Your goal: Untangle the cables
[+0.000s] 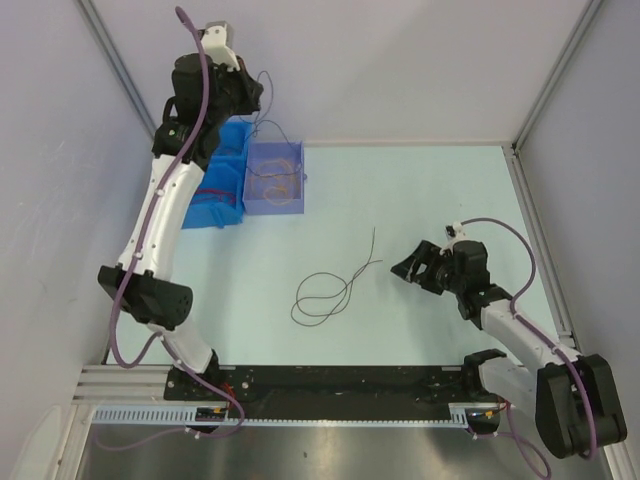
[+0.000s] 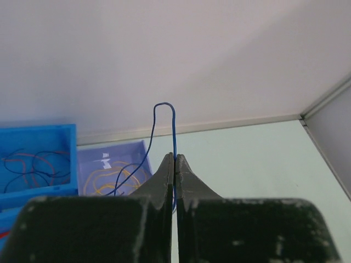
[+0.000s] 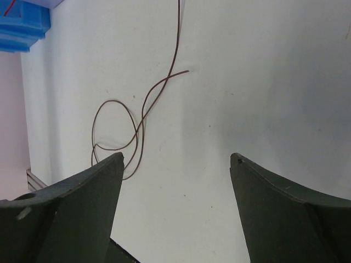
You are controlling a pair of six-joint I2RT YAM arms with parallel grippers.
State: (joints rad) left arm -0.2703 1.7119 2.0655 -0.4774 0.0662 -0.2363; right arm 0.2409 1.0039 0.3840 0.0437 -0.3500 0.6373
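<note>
a pale green tabletop [image 1: 420, 190] carried a blue bin [image 1: 236, 165] at its far left corner, and a lavender bin [image 1: 276, 207] stood just beside it, on its right.

Right claw [image 3: 177, 158] spread wide, dark looped cable [image 3: 143, 112] ahead, blue bin [image 3: 22, 24] corner

The lavender bin [image 1: 275, 209] holds yellow and orange wires [image 1: 280, 175]. The bright blue bin [image 1: 232, 200] just left of it holds red and dark navy wires [image 2: 33, 164]. A blue wire [image 2: 174, 126] rises from the lavender bin. To its right, on the pale mint table [image 1: 420, 190], lies a dark brown wire [image 3: 177, 38].
</note>
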